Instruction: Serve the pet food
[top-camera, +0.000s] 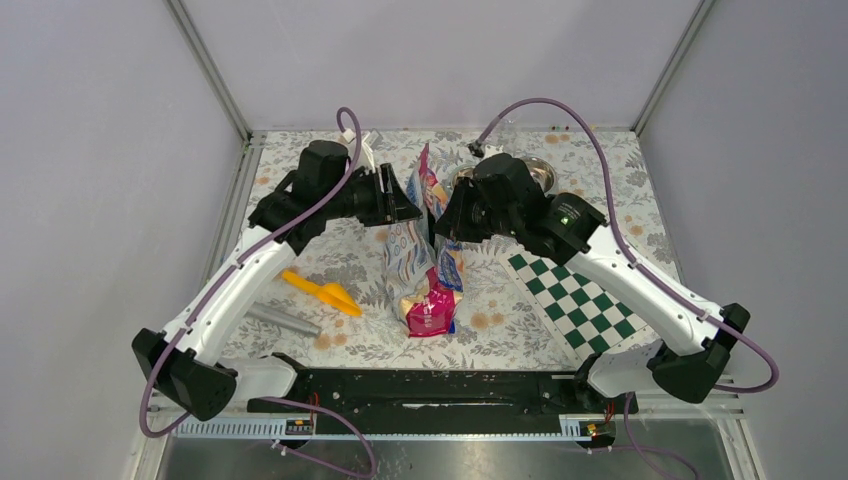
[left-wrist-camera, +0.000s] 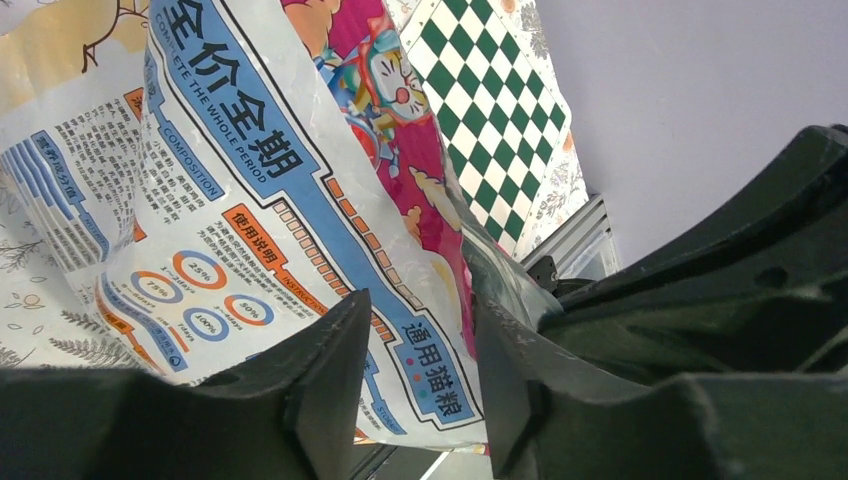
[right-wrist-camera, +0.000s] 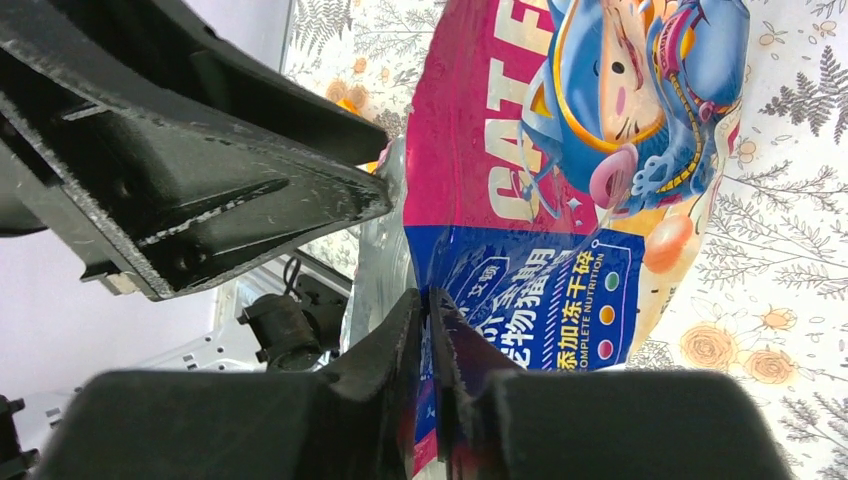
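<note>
**Bag pinched from the right, loose on the left**

Printed bag (top-camera: 424, 265) stands mid-table between both arms. Right gripper (right-wrist-camera: 428, 300) is clenched on the bag's edge. Left gripper (left-wrist-camera: 420, 305) is released, jaws apart with bag film slack between them. Pet food is not visible in any view; cannot tell whether it is inside the bag. Orange scoop (top-camera: 325, 292) lies left of the bag.

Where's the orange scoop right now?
Top view: the orange scoop lies left of the bag, beside the left arm, with a grey tube just nearer the bases.
</note>
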